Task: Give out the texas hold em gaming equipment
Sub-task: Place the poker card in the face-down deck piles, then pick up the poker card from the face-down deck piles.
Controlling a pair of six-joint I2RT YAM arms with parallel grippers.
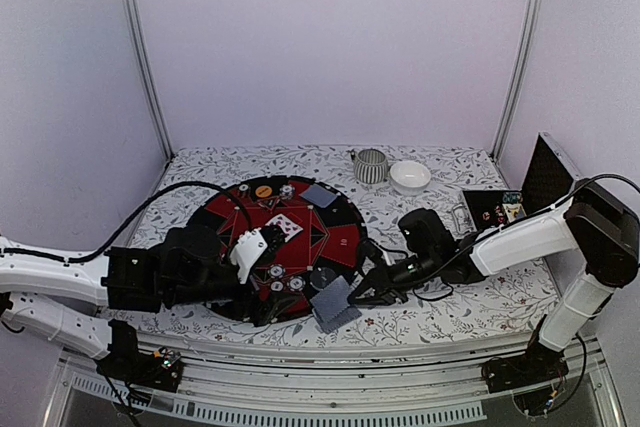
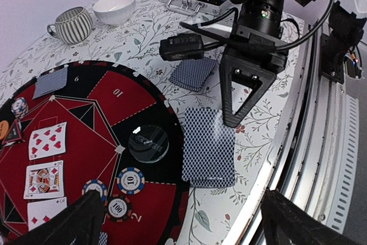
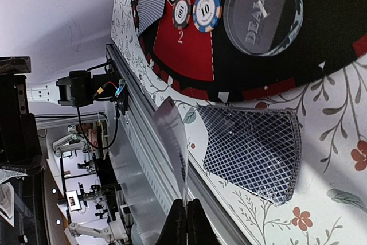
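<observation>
Beside mat [image 3: 195, 55], right fingers [image 3: 180, 222] pinching card [image 3: 172, 136], stack [image 3: 252, 153]

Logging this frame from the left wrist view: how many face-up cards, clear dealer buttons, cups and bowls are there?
Face-up cards: 3
Dealer button: 1
Ribbed cup: 1
White bowl: 1
Total: 6

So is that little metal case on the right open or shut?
Open: the case has its dark lid standing raised along one edge, which leaves the inside uncovered.
</observation>
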